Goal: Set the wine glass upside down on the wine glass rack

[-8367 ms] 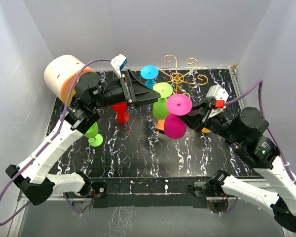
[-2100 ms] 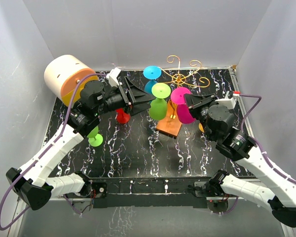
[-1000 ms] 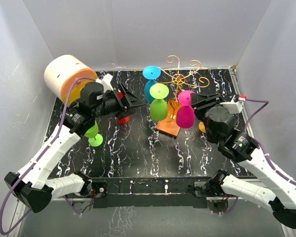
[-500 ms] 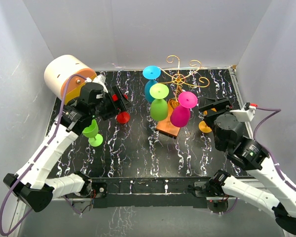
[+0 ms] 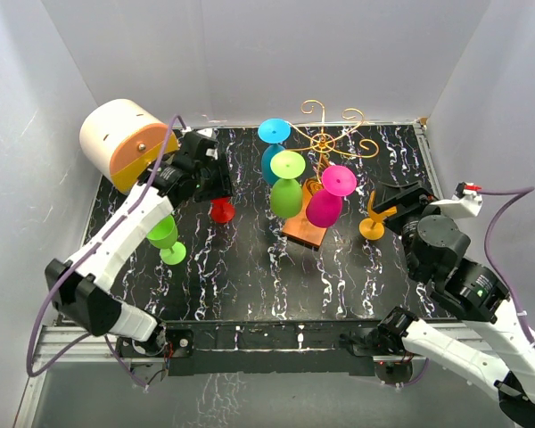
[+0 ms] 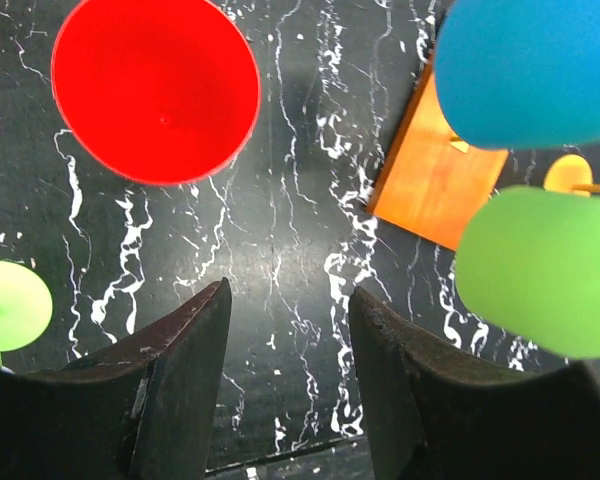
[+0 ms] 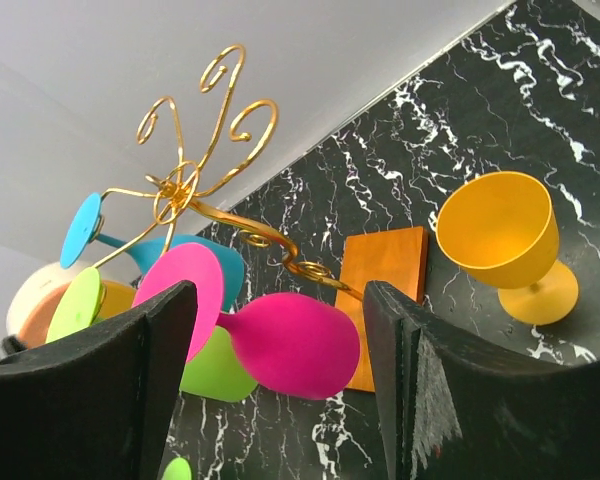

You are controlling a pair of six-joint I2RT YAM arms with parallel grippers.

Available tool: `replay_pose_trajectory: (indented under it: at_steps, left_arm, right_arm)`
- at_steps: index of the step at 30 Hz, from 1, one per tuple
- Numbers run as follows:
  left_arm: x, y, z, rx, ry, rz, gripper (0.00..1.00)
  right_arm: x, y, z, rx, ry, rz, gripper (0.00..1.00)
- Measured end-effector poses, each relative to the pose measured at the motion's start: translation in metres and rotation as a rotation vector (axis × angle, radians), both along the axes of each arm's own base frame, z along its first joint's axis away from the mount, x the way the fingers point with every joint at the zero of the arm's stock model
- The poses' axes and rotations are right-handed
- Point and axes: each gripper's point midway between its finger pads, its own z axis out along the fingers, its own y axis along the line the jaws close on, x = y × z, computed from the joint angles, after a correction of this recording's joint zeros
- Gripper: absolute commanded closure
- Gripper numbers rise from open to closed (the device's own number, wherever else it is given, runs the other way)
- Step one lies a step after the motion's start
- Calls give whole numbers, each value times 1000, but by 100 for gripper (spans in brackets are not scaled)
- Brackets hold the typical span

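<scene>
The wine glass rack [image 5: 326, 135] is a gold scrolled wire stand on an orange-brown base [image 5: 305, 228]. Three wine glasses hang on it upside down: blue [image 5: 272, 147], green [image 5: 288, 185] and magenta [image 5: 330, 198]. My right gripper [image 5: 396, 199] is open, to the right of the magenta glass [image 7: 292, 342] and apart from it. A yellow glass [image 5: 372, 219] stands upright by that gripper. My left gripper [image 5: 214, 181] is open and empty above a red glass [image 5: 221, 211]. In the left wrist view the red glass [image 6: 156, 90] lies just beyond the fingertips [image 6: 198, 330].
A light green glass [image 5: 167, 239] stands upright on the black marbled table [image 5: 250, 267] at the left. A cream-and-orange cylinder [image 5: 120, 143] lies at the back left corner. White walls close in the table on three sides.
My right gripper let go of the magenta glass, which now hangs on the rack, and pulled back to the right. My left arm swung back over the red glass, its jaws narrowing.
</scene>
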Motion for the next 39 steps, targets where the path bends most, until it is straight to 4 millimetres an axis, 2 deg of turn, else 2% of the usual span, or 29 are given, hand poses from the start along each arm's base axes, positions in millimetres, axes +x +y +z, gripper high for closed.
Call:
replay_pose_trajectory:
  at_steps: [6,9,13,18,24,28,34,37,39]
  left_arm:
    - [32,1,-28,81,59,14,51]
    - [41,3,-36,98,73,17,51]
    - [55,5,-44,117,85,24,54]
    - [62,10,-57,142,102,31,56]
    - [69,8,-56,143,80,21,56]
    - [72,6,-62,149,80,8,61]
    - [75,4,-81,173,118,-6,80]
    - [76,4,-83,178,120,-10,98]
    - [77,5,-84,187,118,-14,100]
  right_arm:
    - [-1,8,15,-105,-20,81,33]
    - [-3,15,24,-138,-56,144,31]
    - [-12,27,48,-141,-154,247,30]
    - [-20,41,69,-135,-248,347,29]
    - [-23,53,77,-138,-285,412,29]
    - [-25,58,83,-127,-310,440,28]
    - [-28,73,88,-122,-332,509,28]
    - [-31,79,97,-108,-360,542,28]
    - [-34,81,106,-93,-386,556,28]
